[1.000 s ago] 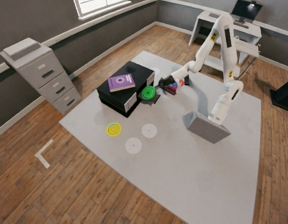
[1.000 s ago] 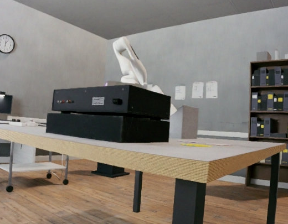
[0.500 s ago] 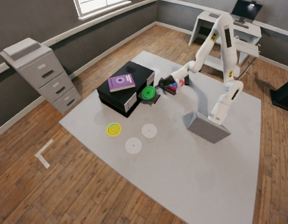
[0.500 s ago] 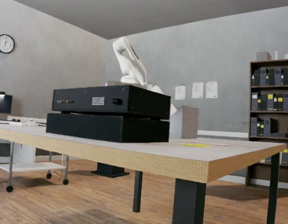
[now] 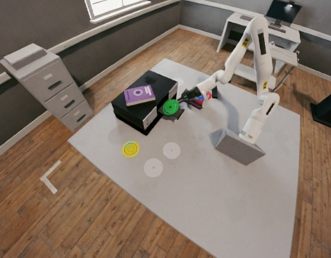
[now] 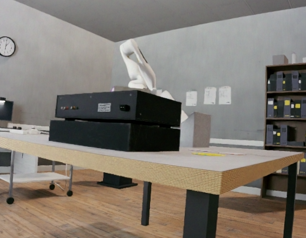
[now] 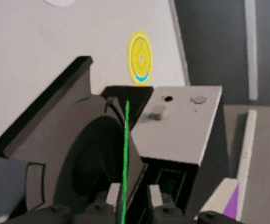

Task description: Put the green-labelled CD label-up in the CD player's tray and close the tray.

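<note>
The green-labelled CD (image 5: pixel 172 107) is over the open tray (image 5: pixel 177 114) at the front of the black CD player (image 5: pixel 153 88), label up. In the wrist view the CD (image 7: pixel 126 150) shows edge-on as a thin green line beside the tray's round recess (image 7: pixel 90 160). My gripper (image 5: pixel 182 100) (image 7: pixel 134 199) is at the CD's rim; its fingers stand slightly apart on either side of the rim, with gaps showing. The player (image 6: pixel 117 107) (image 7: pixel 180 125) stands on a black box (image 6: pixel 112 135). In the exterior view the player hides the gripper and the CD.
A purple book (image 5: pixel 139 95) (image 7: pixel 230 202) lies on the player. A yellow CD (image 5: pixel 129 147) (image 7: pixel 138 58) (image 6: pixel 207 154) and two white discs (image 5: pixel 171 150) (image 5: pixel 153 167) lie on the table in front. Red and blue things (image 5: pixel 200 99) show under my wrist. The arm's grey base (image 5: pixel 239 148) stands to the right.
</note>
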`<action>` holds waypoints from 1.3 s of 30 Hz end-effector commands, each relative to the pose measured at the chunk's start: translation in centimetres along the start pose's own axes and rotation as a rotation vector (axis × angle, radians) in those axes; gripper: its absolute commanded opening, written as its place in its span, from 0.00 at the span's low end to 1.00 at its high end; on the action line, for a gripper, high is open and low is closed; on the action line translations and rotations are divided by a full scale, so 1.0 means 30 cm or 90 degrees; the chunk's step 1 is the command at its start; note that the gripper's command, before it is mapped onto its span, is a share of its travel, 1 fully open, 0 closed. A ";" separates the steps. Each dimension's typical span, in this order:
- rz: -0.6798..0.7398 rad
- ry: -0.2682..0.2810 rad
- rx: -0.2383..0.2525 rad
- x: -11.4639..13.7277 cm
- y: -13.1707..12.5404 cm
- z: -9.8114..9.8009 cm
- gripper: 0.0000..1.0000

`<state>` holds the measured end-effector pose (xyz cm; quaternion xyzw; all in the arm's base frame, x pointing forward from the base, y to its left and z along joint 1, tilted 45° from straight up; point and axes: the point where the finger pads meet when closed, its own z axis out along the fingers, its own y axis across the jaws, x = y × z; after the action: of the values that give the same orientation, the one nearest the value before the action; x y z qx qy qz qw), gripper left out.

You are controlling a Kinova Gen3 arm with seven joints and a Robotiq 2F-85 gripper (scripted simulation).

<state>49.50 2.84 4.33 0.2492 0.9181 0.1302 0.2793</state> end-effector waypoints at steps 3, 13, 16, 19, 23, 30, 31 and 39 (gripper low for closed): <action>-0.001 0.000 -0.001 0.000 0.004 0.000 0.24; -0.001 0.000 -0.001 0.000 0.004 0.000 0.24; -0.001 0.000 -0.001 0.000 0.004 0.000 0.24; -0.001 0.000 -0.001 0.000 0.004 0.000 0.24; -0.001 0.000 -0.001 0.000 0.001 0.000 0.24; -0.001 0.000 -0.001 0.000 -0.014 0.000 0.24; -0.001 0.000 -0.001 0.000 -0.019 0.000 0.24; -0.001 0.000 -0.001 0.000 -0.073 0.005 0.24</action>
<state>49.07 1.84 3.90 0.2440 0.9182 0.1340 0.2819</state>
